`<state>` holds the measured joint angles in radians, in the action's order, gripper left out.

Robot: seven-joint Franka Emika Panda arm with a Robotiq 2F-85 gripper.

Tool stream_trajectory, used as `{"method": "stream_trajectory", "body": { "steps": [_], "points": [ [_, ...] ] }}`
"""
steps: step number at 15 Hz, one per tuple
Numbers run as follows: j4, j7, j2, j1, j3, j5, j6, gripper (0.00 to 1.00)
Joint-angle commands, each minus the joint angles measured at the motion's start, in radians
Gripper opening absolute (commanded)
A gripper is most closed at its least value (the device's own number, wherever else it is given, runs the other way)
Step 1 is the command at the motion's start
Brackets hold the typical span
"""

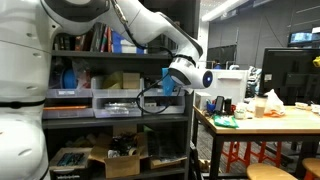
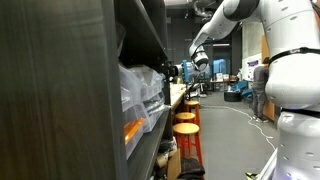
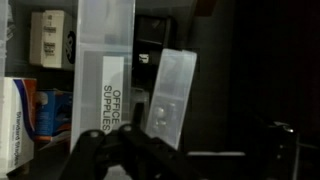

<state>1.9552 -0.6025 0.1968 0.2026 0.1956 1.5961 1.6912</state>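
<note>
The clear office-supplies bin (image 3: 108,70) is seen just beyond the gripper (image 3: 118,152), long side upright in wrist view; jaw spacing cannot be told.

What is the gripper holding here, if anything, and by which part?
Cannot be told: the gripper sits close to a tilted clear bin, but the dark wrist view hides any contact.

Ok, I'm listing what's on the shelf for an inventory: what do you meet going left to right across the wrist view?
Going across: white printed box → cream box higher up → tall clear bin labelled OFFICE SUPPLIES → smaller tilted clear bin.
</note>
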Motion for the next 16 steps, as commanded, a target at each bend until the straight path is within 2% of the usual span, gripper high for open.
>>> {"method": "stream_trajectory", "body": {
  "steps": [1,4,9,13,16],
  "points": [
    [-0.002,0.077,-0.027,-0.006,0.006,-0.042,0.039,1.0],
    [0.032,0.191,-0.09,-0.036,0.002,-0.146,0.181,1.0],
    [0.027,0.458,-0.181,-0.088,-0.039,-0.403,0.356,1.0],
    [0.01,0.617,-0.218,-0.114,-0.085,-0.556,0.386,1.0],
    [0.006,0.674,-0.23,-0.12,-0.103,-0.611,0.366,1.0]
  ]
}}
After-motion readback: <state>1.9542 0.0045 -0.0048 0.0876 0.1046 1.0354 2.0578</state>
